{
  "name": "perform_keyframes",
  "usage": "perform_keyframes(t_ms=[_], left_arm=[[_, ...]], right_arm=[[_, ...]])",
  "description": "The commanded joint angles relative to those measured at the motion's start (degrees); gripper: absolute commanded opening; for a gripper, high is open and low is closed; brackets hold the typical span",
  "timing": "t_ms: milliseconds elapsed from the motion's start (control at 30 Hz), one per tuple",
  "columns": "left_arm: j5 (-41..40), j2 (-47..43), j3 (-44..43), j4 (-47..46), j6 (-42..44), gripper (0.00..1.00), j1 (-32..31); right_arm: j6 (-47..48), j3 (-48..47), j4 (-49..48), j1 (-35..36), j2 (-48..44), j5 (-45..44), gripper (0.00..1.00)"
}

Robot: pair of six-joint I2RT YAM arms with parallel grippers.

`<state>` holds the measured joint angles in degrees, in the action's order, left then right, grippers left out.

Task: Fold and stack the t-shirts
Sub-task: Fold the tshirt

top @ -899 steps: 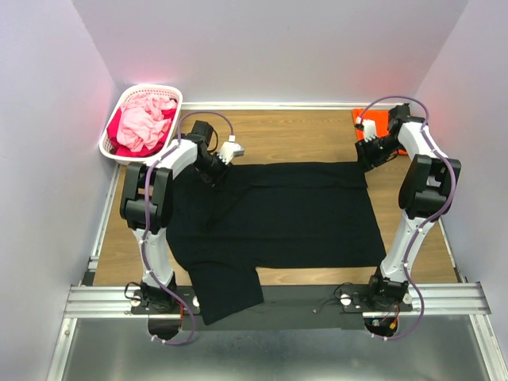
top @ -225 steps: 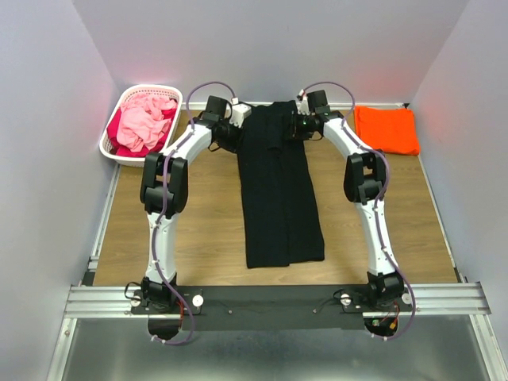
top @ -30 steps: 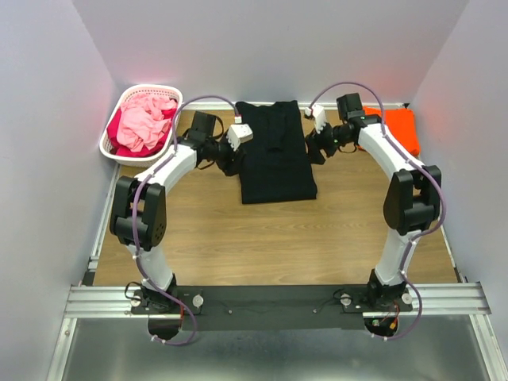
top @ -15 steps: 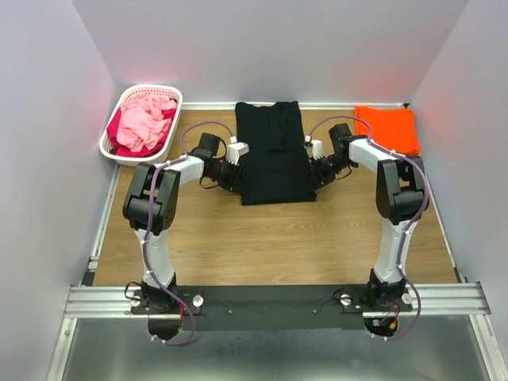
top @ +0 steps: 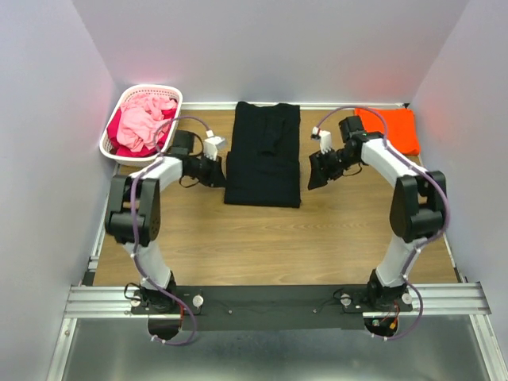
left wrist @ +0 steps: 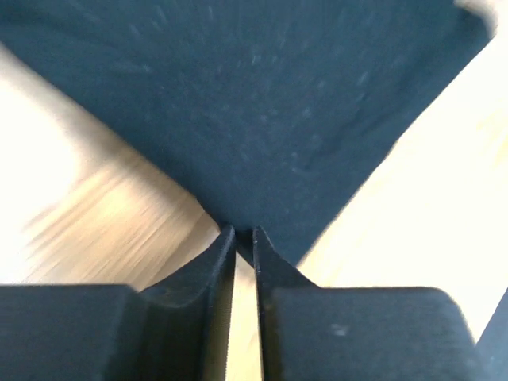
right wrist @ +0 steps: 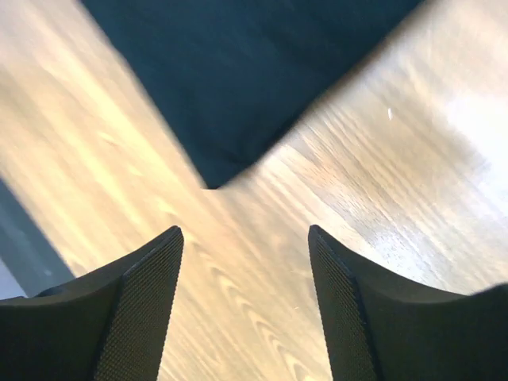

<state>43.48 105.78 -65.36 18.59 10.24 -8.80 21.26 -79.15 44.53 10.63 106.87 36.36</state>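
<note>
The large, soft black t-shirt lies folded into a compact upright rectangle at the far middle of the wooden surface. The left hand sits at its near-left corner, narrowed to a slit, and the cloth's point appears nipped between the tips. The right hand stands wide over bare wood, just short of the near-right corner and not touching it.

The step looks like placing the finished bundle. It is best done with the pinch kept low and the cloth dragged flat, so the layers do not peel open. The right hand could steady the far side.

Half a second ago the bundle lay further right, with the right hand against its edge. Now it has slid leftward with the left hand, and a strip of wood shows between it and the right hand.

The folded bright orange t-shirt waits at the far right, well apart. The white lattice plastic basket of pink cloth sits far left.
</note>
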Motion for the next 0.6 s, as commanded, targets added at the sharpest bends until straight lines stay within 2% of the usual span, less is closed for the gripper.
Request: perform_keyframes(t_ms=[0,67,133,200,300,433,567], left_arm=[[11.5,-10.1,0.4,-2.6,1.7,0.27,-1.2],[13.4,-10.1,0.8,-6.3,-3.7,0.32,-5.5],[16.4,-9.4,1.9,-10.3,-8.9,0.41,-8.2],[18.6,-8.8,3.6,-19.4,-18.4,0.49,-11.2],[20.9,-7.0,6.6,-30.5,-27.7,0.55,-12.1],[21.7,-4.0,8.7,-33.6,-29.2,0.55,-12.1],[20.9,-0.3,10.7,-34.2,-29.6,0.50,-11.4]], right_arm=[[-1.8,-2.0,2.1,-0.3,-5.2,7.3,0.71],[-4.3,-2.6,1.8,0.0,-2.7,14.0,0.68],[-7.4,-3.2,0.9,0.9,-0.4,19.4,0.67],[-10.6,-3.5,-1.7,1.7,3.1,23.6,0.67],[-17.8,-1.5,-7.7,3.8,5.8,29.2,0.68],[-29.2,3.1,-18.1,7.7,6.1,29.6,0.65],[-36.3,5.2,-24.5,11.0,8.4,26.8,0.48]])
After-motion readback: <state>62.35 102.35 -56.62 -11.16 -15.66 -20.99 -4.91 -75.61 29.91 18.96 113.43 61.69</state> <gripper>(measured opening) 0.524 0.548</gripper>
